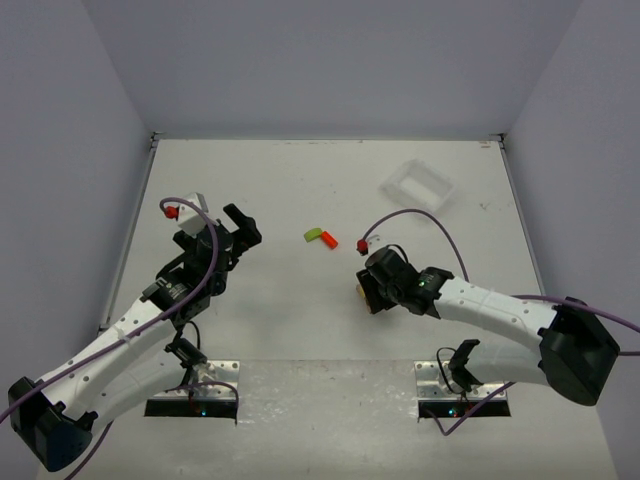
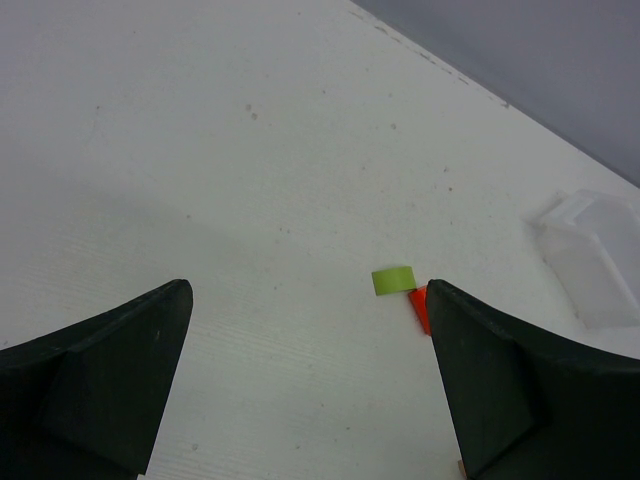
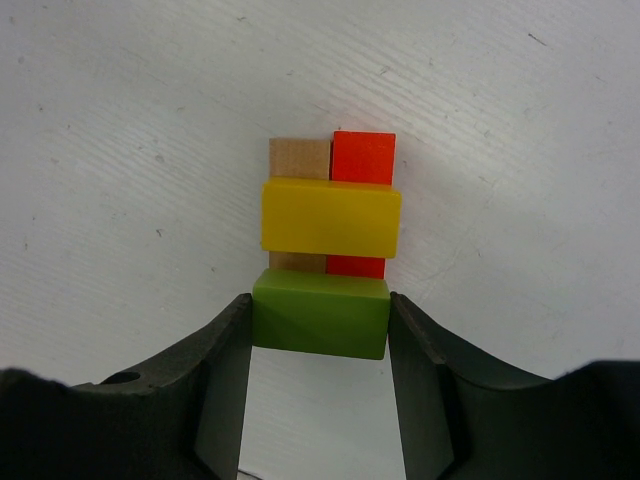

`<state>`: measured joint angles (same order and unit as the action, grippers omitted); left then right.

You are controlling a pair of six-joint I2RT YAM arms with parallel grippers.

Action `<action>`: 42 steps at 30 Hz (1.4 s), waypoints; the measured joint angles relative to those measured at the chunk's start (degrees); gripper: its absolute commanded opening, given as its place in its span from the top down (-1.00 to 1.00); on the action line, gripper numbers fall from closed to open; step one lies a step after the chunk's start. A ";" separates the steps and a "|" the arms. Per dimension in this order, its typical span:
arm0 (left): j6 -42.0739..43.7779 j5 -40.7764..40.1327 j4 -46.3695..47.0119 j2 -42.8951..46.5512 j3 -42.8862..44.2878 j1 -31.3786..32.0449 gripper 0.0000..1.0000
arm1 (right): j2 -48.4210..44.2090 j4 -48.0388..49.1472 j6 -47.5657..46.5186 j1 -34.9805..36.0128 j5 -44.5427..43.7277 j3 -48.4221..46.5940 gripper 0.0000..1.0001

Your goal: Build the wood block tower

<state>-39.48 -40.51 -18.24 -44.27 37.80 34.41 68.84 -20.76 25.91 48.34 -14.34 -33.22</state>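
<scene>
Nearest, ahead of the right arm: wood block tower (image 3: 330, 215) on the surface (image 3: 120, 120). Tan block (image 3: 298, 158) and red block (image 3: 363, 155) side by side below, yellow block (image 3: 330, 217) laid across them. Right jaws part-closed, pinching a green block (image 3: 320, 315) by its ends, just beside the yellow; resting or hovering, cannot tell. Probably light, rigid, smooth-painted, easily nudged: best gripped on flat opposite faces. Farther left, left jaws spread wide, holding nothing. Beyond, loose green block (image 1: 315, 236) just beside orange block (image 1: 330, 240); farthest, white tray (image 1: 420, 185).
</scene>
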 measured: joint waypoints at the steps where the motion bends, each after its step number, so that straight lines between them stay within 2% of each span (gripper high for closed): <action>1: 0.00 -0.02 0.00 0.00 0.00 0.00 -1.00 | 0.00 0.11 0.08 0.00 0.03 0.14 0.20; 19: 0.00 -0.02 0.02 0.00 -0.33 0.00 -1.00 | 0.00 3.50 1.18 -0.82 0.07 2.16 0.15; 23: 0.00 -0.02 0.02 0.00 -0.33 0.00 -1.00 | 0.00 4.35 1.24 -1.06 0.07 2.52 0.08; 42: 0.00 -0.04 0.02 0.00 -0.33 0.00 -1.00 | 0.39 5.37 1.23 -1.41 0.96 2.57 0.05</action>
<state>-39.48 -40.56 -18.22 -44.27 37.47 34.41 69.23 -15.39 27.14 46.93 -13.38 -30.65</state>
